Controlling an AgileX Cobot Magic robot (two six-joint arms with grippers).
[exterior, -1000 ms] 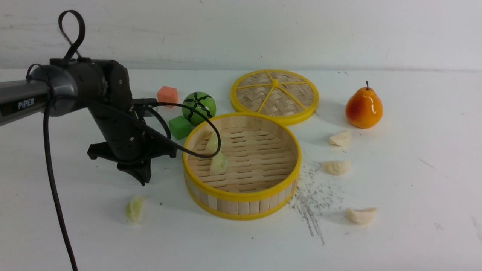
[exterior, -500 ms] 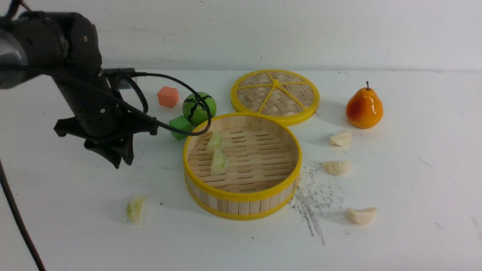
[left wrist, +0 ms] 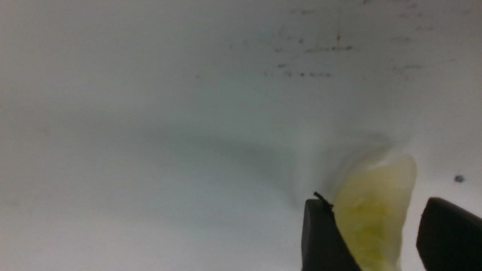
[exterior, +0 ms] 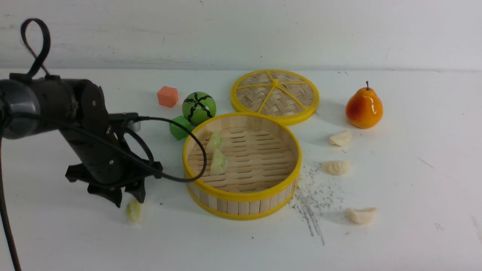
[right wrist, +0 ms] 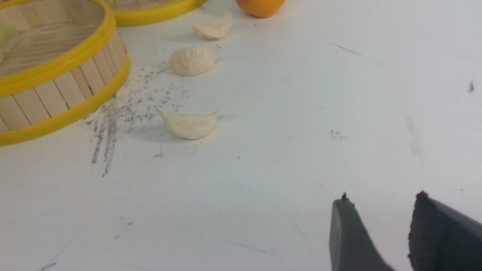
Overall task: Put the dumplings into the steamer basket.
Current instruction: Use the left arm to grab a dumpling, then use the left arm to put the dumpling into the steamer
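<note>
Front view: left pincer (exterior: 130,201) hangs just over one green dumpling (exterior: 134,211) on the bench (exterior: 75,237). Two green dumplings (exterior: 218,163) lie in the steamer basket (exterior: 241,197), and three cream dumplings (exterior: 337,167) lie outside it. Left wrist view — jaws wide, straddling that dumpling. Right wrist view — right pincer (right wrist: 382,197) narrowly parted.

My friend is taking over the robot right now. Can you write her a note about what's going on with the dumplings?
The left tool is open, with a finger on each side of a green dumpling that lies on the table. It has not shut on it yet.
The right tool is open and empty.
Done: two green dumplings lie in the steamer basket.
Left: grip that green one and drop it in, then move the three cream dumplings on the table to the basket's right.
</note>
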